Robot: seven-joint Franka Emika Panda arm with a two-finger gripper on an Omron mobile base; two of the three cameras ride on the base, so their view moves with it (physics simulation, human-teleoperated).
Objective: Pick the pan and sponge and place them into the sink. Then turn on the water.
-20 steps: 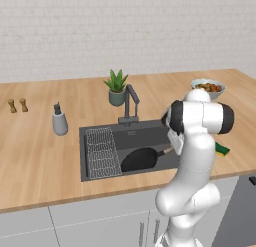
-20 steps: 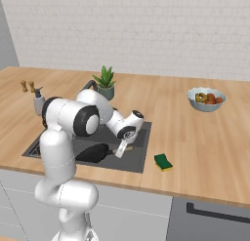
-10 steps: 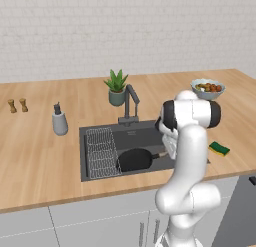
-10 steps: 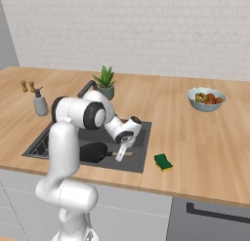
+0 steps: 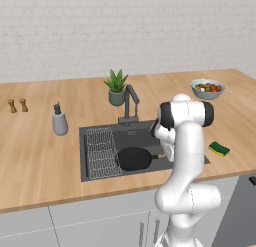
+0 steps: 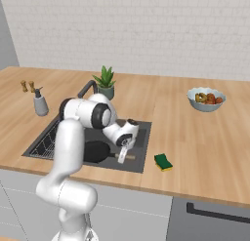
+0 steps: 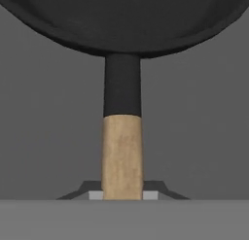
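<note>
Here the gripper (image 7: 122, 194) clamps the round black pan's (image 5: 134, 158) smooth wooden handle.

The faucet (image 5: 130, 105) and plant (image 5: 116, 87) crowd the sink's (image 5: 95, 175) back edge; bare counter (image 5: 42, 161) lies left.

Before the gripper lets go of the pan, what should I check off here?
1. Gripper shut on the pan handle: ok.
2. Pan body over the sink basin, beside the wire rack: ok.
3. Pan resting on the basin floor: cannot tell.
4. Sponge in the sink: not ok, on the counter beside it.
5. Water at the faucet: not ok, no stream visible.
</note>
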